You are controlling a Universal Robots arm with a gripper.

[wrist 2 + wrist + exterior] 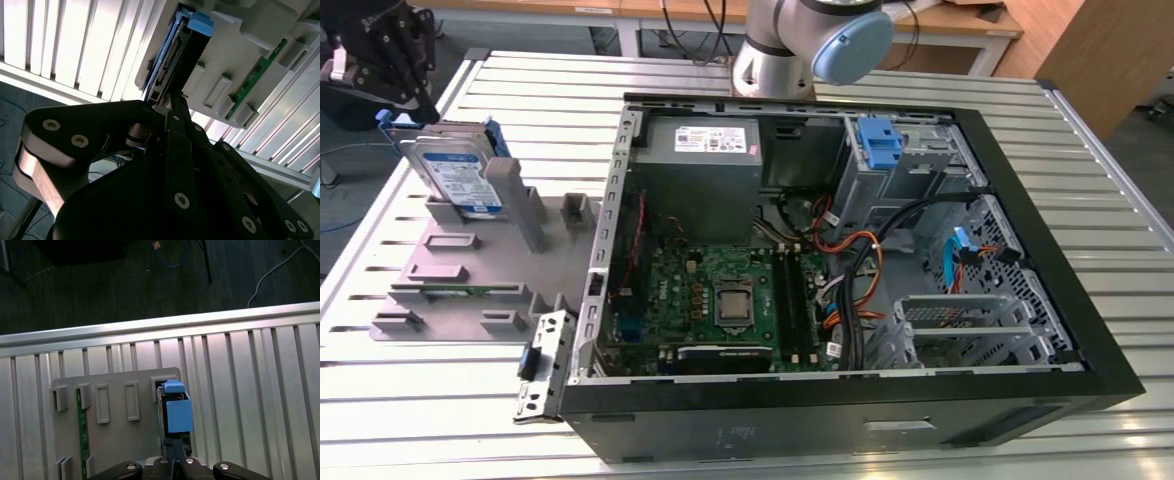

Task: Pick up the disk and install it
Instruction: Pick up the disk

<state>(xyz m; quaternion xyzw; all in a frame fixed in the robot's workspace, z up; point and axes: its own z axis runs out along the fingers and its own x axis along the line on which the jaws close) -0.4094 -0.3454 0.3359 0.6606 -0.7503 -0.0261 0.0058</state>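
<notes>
The disk [458,172] stands on edge in a slot at the far end of a grey holder [467,260], at the exterior view's left. Its white-and-blue label shows, and blue rails run round its edges. My gripper [418,100] hangs just above and behind the disk's top edge, apart from it, with nothing held. In both wrist views the black fingers [172,102] [175,452] lie pressed together, shut, pointing at the disk [182,55] [177,412] a short way beyond their tips.
An open computer case [1067,300] lies at the exterior view's right, with a motherboard [720,295], a grey power supply [707,150] and a drive bay holding a blue bracket [887,145]. A green memory stick [460,291] sits in the holder. The table [427,400] is slatted metal.
</notes>
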